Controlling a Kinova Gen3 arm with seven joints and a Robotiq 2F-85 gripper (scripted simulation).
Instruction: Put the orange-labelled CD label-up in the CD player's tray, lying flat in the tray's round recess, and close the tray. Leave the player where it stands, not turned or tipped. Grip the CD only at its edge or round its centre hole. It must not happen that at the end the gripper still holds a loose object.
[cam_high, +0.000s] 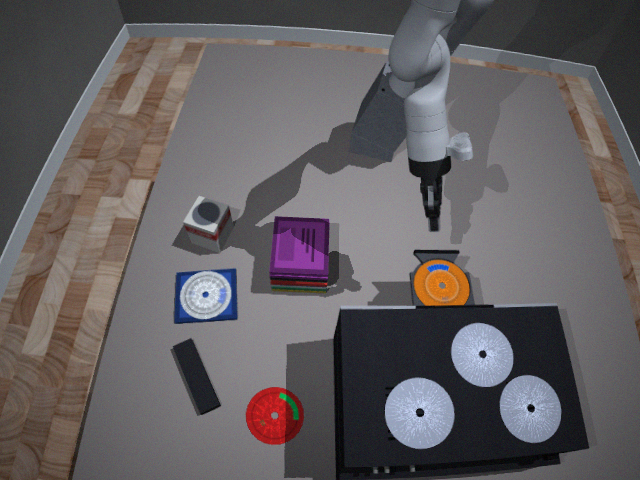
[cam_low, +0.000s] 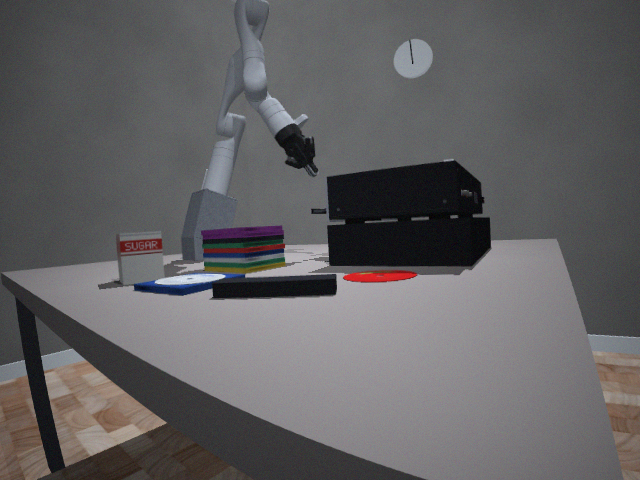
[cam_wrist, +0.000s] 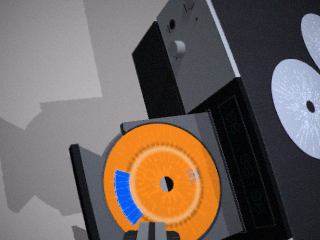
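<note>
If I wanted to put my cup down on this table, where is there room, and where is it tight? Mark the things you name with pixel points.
There's bare table between the sugar box (cam_high: 207, 227) (cam_low: 140, 260) and the grey arm base (cam_high: 377, 121) (cam_low: 206, 222), and between the purple-topped stack (cam_high: 299, 245) (cam_low: 242, 249) and the open tray (cam_high: 415, 294). It's crowded around the tray's front, beneath the shut gripper (cam_high: 433, 227) (cam_low: 312, 171) (cam_wrist: 152, 232).

On the upright face of a white box (cam_high: 207, 227) (cam_low: 140, 258), left of the stack of coloured cases (cam_high: 299, 248) (cam_low: 243, 249) in the exterior view, the word "SUGAR" can be read, printed in white on a red band.
</note>
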